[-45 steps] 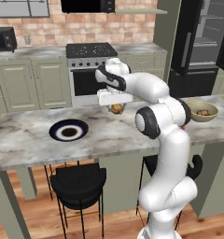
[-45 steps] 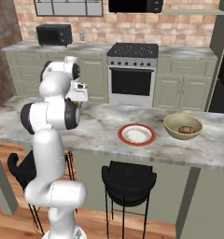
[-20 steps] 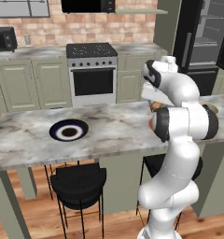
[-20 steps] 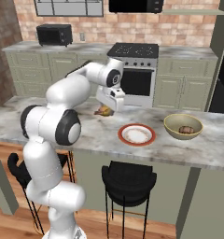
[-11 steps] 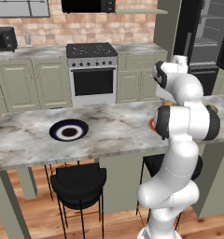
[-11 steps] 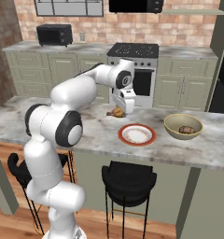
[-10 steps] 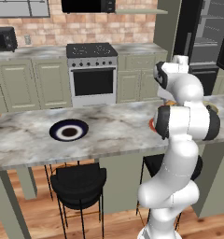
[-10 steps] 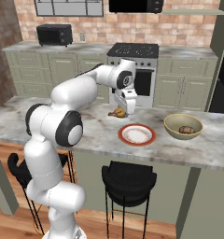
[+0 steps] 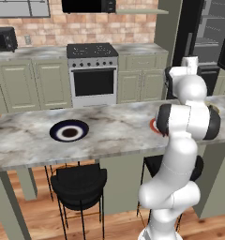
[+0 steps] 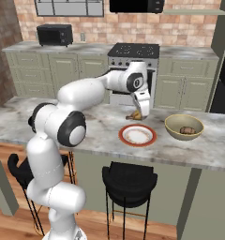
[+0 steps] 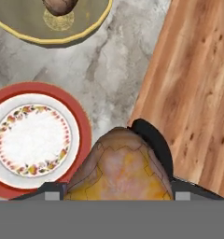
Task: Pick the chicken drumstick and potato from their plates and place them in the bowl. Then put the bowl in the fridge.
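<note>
Golden-brown and glossy, the chicken drumstick (image 11: 119, 170) is sitting between my two fingers, so my claw (image 10: 137, 115) is gripping it with the jaws standing fairly wide around its thick body. In the right base view I am holding it above the grey marble counter (image 10: 95, 126), with the meat hanging just under my fingertips.

The orange-red plate (image 10: 137, 135) is lying just beside my claw, a little nearer the counter's front edge, and it is showing its white centre with a ring of small flowers. In my hand view the plate (image 11: 37, 140) is sitting close to the drumstick on one side.

The olive-yellow bowl (image 10: 183, 127) is resting farther along the counter from my claw, past the orange-red plate, towards the fridge (image 9: 207, 42) side. A brown potato (image 10: 187, 130) is lying inside it. In my hand view the bowl (image 11: 53, 27) is showing at the far edge, ahead of my fingertips, with the potato (image 11: 60, 4) partly cut off by the frame.

The navy-rimmed plate (image 9: 69, 131) is lying well apart from my claw, at the other end of the counter.

Wooden floor (image 11: 193, 88) is showing beyond the counter's edge next to my claw.
</note>
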Available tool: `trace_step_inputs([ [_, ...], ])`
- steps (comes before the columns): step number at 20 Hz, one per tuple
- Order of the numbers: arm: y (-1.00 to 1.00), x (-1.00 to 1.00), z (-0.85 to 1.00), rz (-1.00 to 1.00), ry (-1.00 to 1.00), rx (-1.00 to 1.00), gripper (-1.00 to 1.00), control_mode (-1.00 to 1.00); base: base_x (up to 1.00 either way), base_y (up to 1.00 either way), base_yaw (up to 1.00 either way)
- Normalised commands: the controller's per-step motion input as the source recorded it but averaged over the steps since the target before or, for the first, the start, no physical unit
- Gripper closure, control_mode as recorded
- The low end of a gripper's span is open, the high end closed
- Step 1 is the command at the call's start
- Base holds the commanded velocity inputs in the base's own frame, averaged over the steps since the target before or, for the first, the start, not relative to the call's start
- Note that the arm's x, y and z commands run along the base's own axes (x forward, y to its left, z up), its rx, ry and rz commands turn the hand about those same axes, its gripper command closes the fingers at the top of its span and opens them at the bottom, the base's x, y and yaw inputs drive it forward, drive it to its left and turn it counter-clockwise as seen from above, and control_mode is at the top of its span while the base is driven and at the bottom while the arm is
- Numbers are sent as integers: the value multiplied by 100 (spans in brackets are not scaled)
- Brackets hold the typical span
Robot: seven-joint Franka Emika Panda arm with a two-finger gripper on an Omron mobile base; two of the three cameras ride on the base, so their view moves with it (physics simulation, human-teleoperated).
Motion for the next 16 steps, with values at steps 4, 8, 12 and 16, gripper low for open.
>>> trace_step_inputs([
  [4,-70,3,0,-11,-1,-10,100,-100,0,0,0],
  [8,-65,1,0,-10,-1,-6,100,-100,0,0,0],
  [12,-56,14,0,-9,0,-4,100,-100,0,0,0],
  [16,-42,28,1,0,0,0,100,-100,0,0,0],
])
